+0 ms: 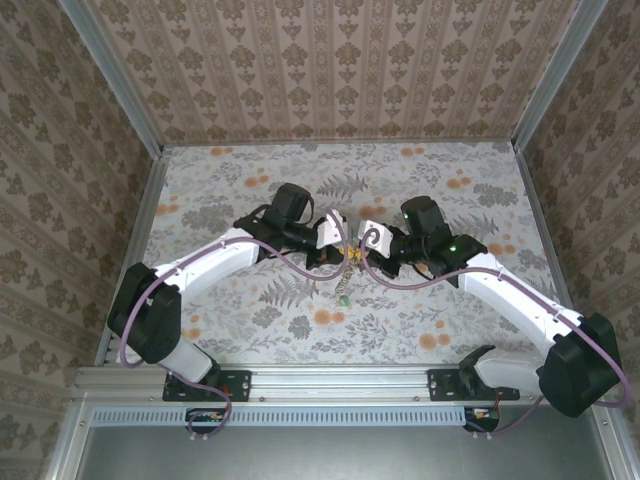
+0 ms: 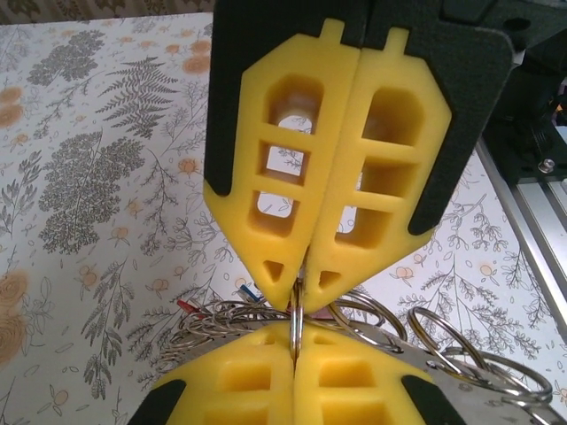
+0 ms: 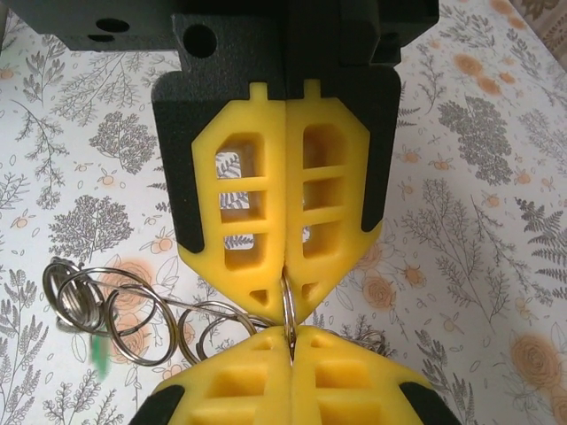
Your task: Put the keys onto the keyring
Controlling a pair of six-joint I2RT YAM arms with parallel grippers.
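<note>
My two grippers meet tip to tip above the middle of the table, left gripper [image 1: 340, 246] and right gripper [image 1: 360, 248]. Both are shut on the same thin silver ring of the keyring [image 2: 297, 320], which stands on edge between the yellow fingertips. In the left wrist view my left gripper [image 2: 295, 343] is at the bottom and the right gripper [image 2: 301, 297] faces it from above. In the right wrist view my right gripper [image 3: 291, 343] is below and the left gripper [image 3: 285, 303] above, with the keyring [image 3: 289, 314] pinched between them. More linked rings [image 3: 133, 323] trail sideways. Keys with a red head [image 2: 186, 307] and a blue head [image 2: 248, 290] hang among them.
A bunch of rings and keys [image 1: 345, 285] dangles below the grippers over the floral table [image 1: 260, 190]. Patterned walls [image 1: 90, 150] close in the left, back and right sides. The metal rail [image 1: 340, 380] with the arm bases runs along the near edge.
</note>
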